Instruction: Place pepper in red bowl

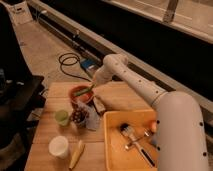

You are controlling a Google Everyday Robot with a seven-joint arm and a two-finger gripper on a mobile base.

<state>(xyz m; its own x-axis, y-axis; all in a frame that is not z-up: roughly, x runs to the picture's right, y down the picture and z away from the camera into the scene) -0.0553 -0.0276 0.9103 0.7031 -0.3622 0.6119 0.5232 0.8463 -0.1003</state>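
Pincer releasing the pepper right above the red bowl.
The pepper looks light, slim and a little smooth, best held at its middle. Near the bowl stand a green cup, a wrapper and a yellow tub on the surface; nothing blocks.

Above the red bowl, the gripper blurs into the arm's end, the pepper there is a faint green streak, its far end hidden.
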